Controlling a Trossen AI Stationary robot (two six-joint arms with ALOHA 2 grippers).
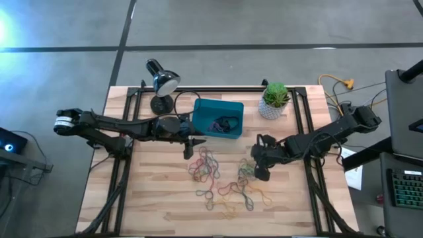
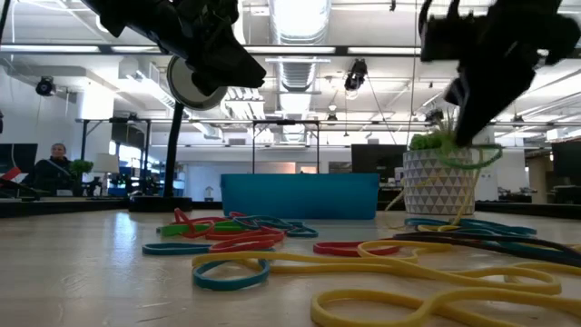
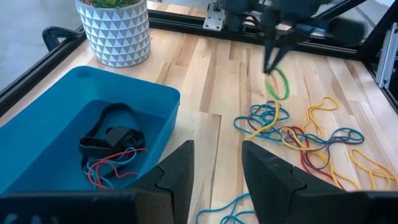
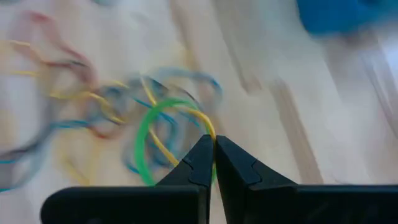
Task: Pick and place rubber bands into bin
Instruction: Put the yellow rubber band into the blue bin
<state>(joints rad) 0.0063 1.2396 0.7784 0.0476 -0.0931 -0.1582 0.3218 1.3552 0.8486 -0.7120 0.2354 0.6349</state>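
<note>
From above: your right gripper (image 1: 260, 173) sits over the rubber bands (image 1: 221, 178); the bin (image 1: 217, 119) is near.
Right wrist: fingers pinch a green band (image 4: 149, 134); it could slip.
Left wrist: left gripper (image 3: 214, 165) is spread by the bin.

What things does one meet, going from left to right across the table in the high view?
Desk lamp → left pincer, open → bin → plant pot. The right pincer, shut on a green rubber band, overlaps the loose bands, so it is left out.
</note>
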